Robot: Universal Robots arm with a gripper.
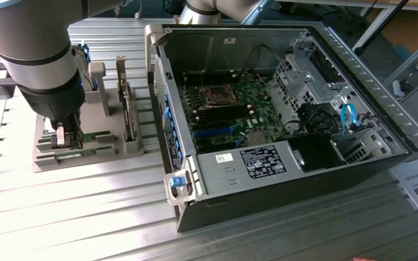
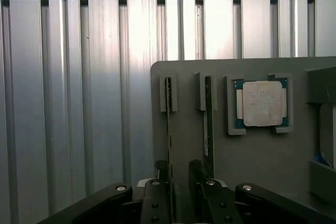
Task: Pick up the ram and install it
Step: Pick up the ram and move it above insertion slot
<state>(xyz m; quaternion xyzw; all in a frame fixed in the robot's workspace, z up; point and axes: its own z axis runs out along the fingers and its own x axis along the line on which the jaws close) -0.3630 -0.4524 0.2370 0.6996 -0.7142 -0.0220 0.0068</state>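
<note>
Two slim green ram sticks stand on edge in parallel slots of a grey holder [image 2: 252, 156]; neither is installed.

1. First ram stick [image 2: 168, 124]: the one farther from the processor chip, seated in its slot. It runs into the gap between the end effector's fingers, close along one finger. Whether they touch cannot be told.
2. Second ram stick [image 2: 208, 114]: in the neighbouring slot, just beside the processor chip and outside the fingers.
3. Processor chip [image 2: 261, 103]: square and silver, lying flat in a pocket of the same holder.
4. End effector [image 2: 178, 169]: fingers apart, gripping nothing, lowered onto the holder at the exterior view's left.
5. Expansion card [image 1: 127, 111]: upright in the holder.
6. Computer case [image 1: 267, 217]: open, lying on the ribbed aluminium worktop [image 1: 85, 217] at the exterior view's right, with the motherboard [image 1: 227, 117] exposed.
</note>
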